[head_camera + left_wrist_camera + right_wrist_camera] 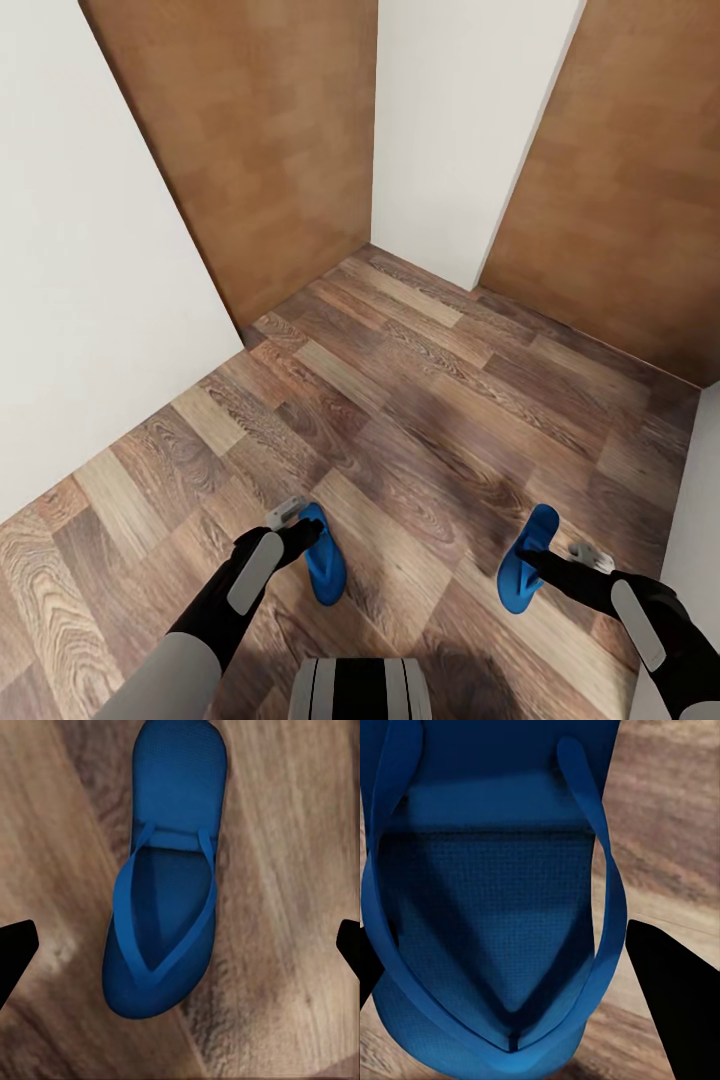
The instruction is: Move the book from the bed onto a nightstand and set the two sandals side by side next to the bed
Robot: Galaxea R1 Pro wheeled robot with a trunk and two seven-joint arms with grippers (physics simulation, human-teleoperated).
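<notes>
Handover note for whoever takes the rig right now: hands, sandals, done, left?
Left hand: at one blue sandal; its wrist view shows fingers spread wide of it, so open, not gripping.
Right hand: at the other sandal; grip cannot be told.
Both sandals are apart over the wood floor, facing a corner with brown doors.
Done: nothing confirmed.
Left: sandals side by side by the bed, book onto a nightstand.

Both arms low, fingers (15,949) spread.
</notes>
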